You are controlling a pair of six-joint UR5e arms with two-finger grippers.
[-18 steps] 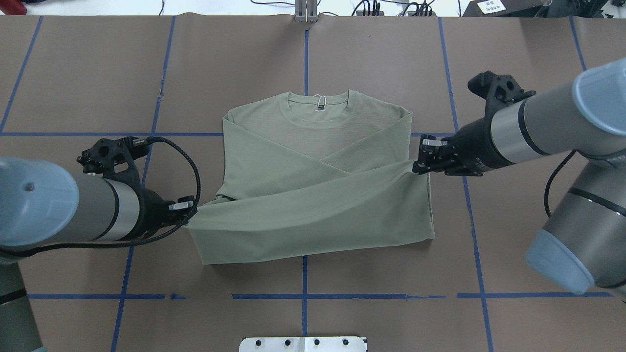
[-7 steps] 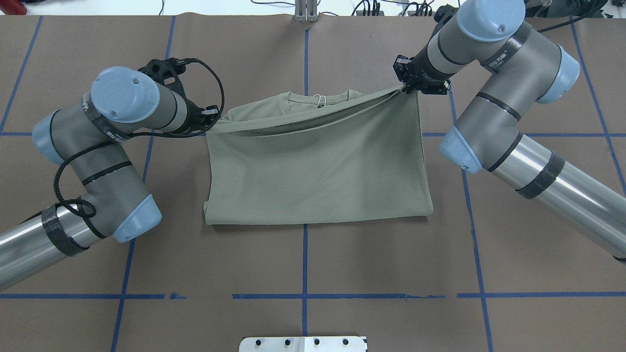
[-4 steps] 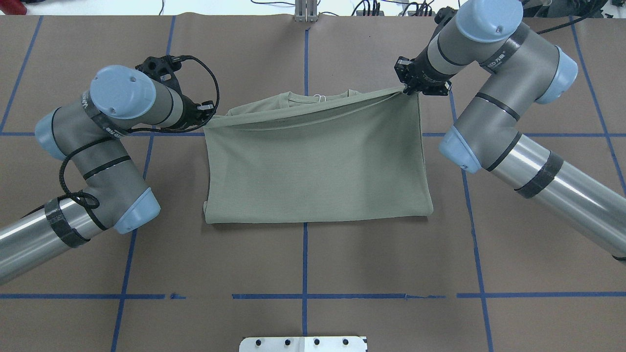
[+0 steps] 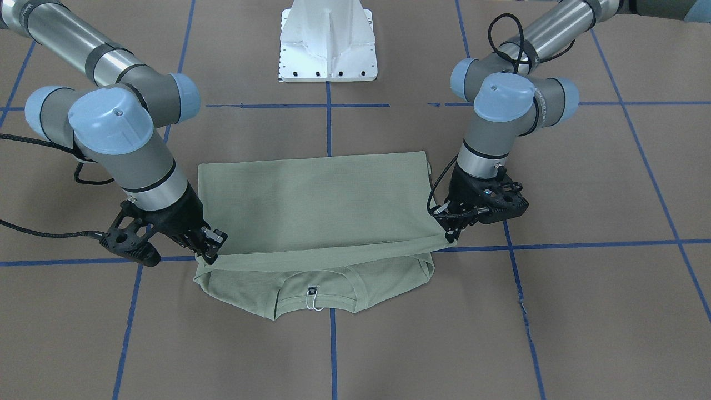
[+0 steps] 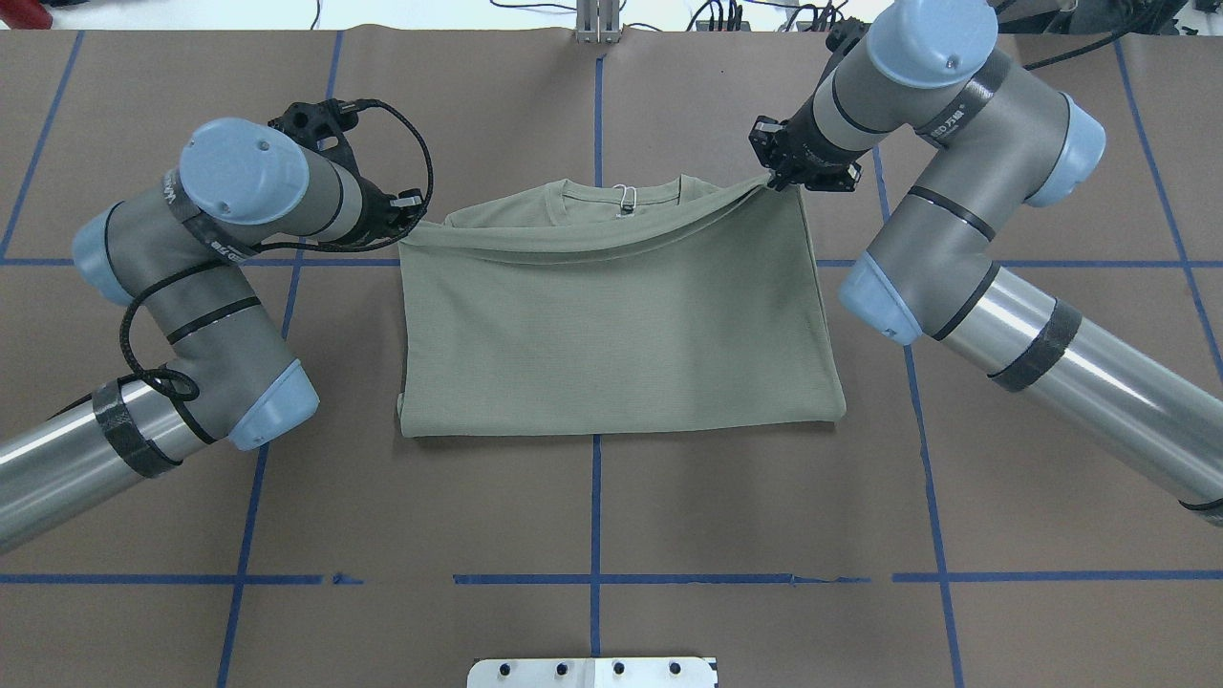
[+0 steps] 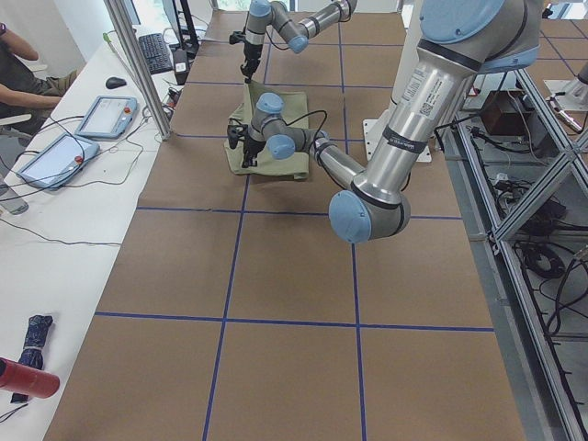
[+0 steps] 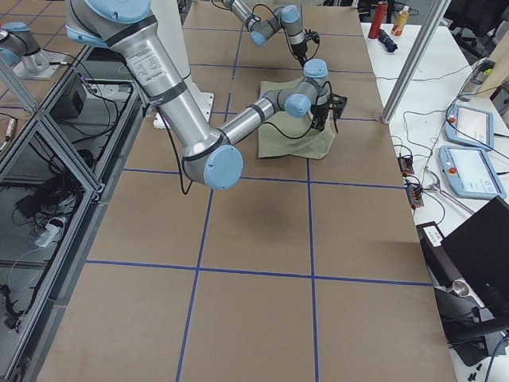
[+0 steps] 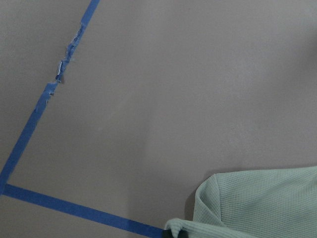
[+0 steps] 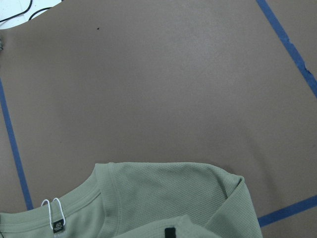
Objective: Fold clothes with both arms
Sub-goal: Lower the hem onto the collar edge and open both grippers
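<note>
Now, nearest the robot, the shirt lies on the brown-papered table. A clean fold line runs along its near edge, and the lower half is doubled up over the chest. Farther out, the raised hem sags in a shallow curve between the two grippers. That sag suggests how this knit will handle: light, limp, a little stretchy, with no stiffness of its own. Any unsupported span will likely droop, and the middle will likely land before the corners.

The left gripper has its fingers closed to the thickness of the cloth on the hem's left corner. The right gripper pinches the right corner likewise but sits slightly farther out, so the edge runs askew. Beyond them the ribbed collar and its neck label lie uncovered on the table.

The hem corners look like the right hold, with the edge between them sagging slightly. More slack would probably let wrinkles set, while a hard pull could drag the lower layer across the smooth paper.
</note>
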